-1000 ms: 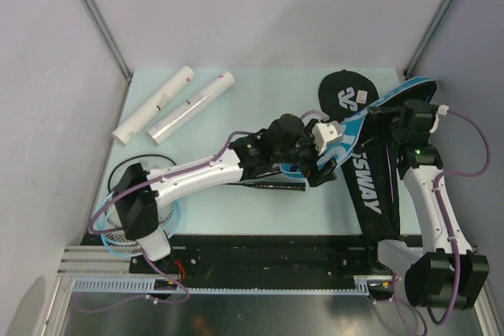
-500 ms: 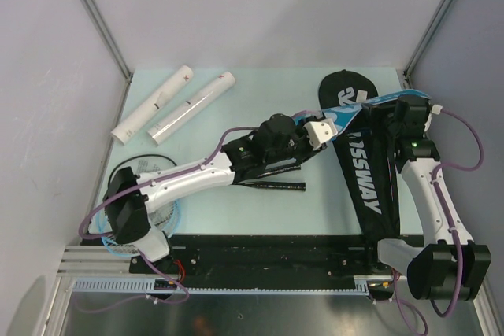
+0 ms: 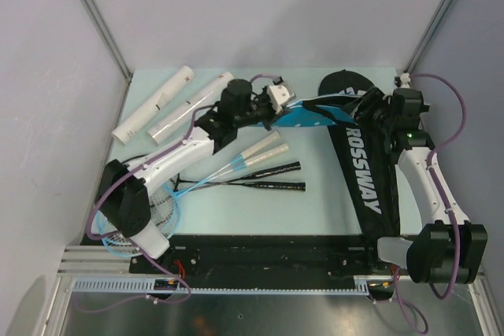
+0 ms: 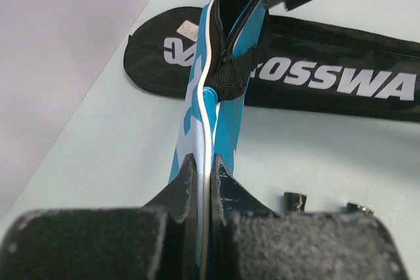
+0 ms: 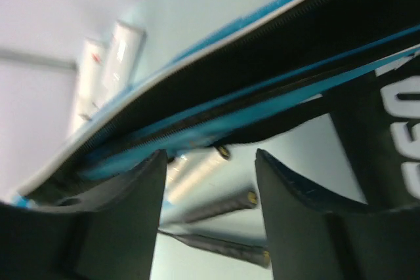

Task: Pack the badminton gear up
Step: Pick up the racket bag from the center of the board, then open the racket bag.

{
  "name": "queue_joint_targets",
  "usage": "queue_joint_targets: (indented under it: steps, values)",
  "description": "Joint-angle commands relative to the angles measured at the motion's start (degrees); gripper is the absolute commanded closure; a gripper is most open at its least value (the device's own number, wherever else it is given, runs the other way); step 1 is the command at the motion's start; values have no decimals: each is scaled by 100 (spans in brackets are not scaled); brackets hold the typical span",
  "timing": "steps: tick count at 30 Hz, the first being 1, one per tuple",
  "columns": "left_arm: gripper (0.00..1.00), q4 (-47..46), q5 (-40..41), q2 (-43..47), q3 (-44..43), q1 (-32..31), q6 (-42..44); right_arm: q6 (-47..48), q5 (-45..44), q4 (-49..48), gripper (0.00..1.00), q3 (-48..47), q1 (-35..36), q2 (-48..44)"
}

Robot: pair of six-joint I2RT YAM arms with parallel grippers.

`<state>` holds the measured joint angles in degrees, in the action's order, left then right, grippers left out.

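The black bag [image 3: 359, 164], lettered CROSSWAY, lies along the right of the table. A separate blue bag [image 3: 309, 114] is lifted above it and stretched to the left. My left gripper [image 3: 283, 100] [image 4: 205, 162] is shut on the blue bag's thin edge [image 4: 209, 109]. At the bag's far end my right gripper [image 3: 379, 108] [image 5: 210, 155] is open, with the bag's zipped edge [image 5: 216, 106] just past its fingertips and nothing between them. Rackets lie mid-table with white handles [image 3: 264, 147] and black handles [image 3: 280, 178], and their heads [image 3: 153, 210] sit under the left arm's base.
Two long white tubes [image 3: 155, 103] [image 3: 194, 107] lie side by side at the back left, near the wall. The enclosure's walls close in the table on the left, back and right. The front rail [image 3: 236, 253] runs along the near edge.
My left gripper has shut on the blue bag and drawn it back and left, uncovering the racket handles. My right gripper has opened and let go of the bag.
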<state>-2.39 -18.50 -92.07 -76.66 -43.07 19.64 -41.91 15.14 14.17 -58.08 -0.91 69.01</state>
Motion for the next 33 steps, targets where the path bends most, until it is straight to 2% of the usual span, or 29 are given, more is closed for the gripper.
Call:
queue_joint_targets:
  steps: [1,2,5,7,9,11,19,23,27,31,33]
  values:
    - [100,-411,-1550,49,160,580,392,2747,825,270,35,-370,-50,51]
    - [100,-428,-1856,49,178,676,392,3141,990,244,31,-405,-163,42]
    - [100,-446,-2183,23,239,940,453,3417,1507,-123,25,-449,-506,16]
    - [100,-446,-2429,-12,266,1063,558,3829,2034,-362,26,-554,-700,347]
    - [100,-446,-2579,-56,196,1151,515,4477,2343,-249,30,-799,-683,577]
    - [100,-437,-2816,-118,134,1222,462,4700,2783,-143,34,-854,-692,780]
    - [100,-437,-2948,-223,64,1503,348,6290,2090,25,28,-749,-33,939]
    - [100,-437,-2966,-250,3,1556,313,6607,2133,-12,28,-748,-23,1017]
    - [100,-437,-2993,-302,-59,1582,234,6705,2099,77,33,-705,73,1149]
    - [100,-437,-2966,-311,-68,1644,225,6828,1757,-3,37,-590,293,1149]
    - [100,-437,-2993,-355,-147,1696,190,6845,1730,-125,35,-503,319,1176]
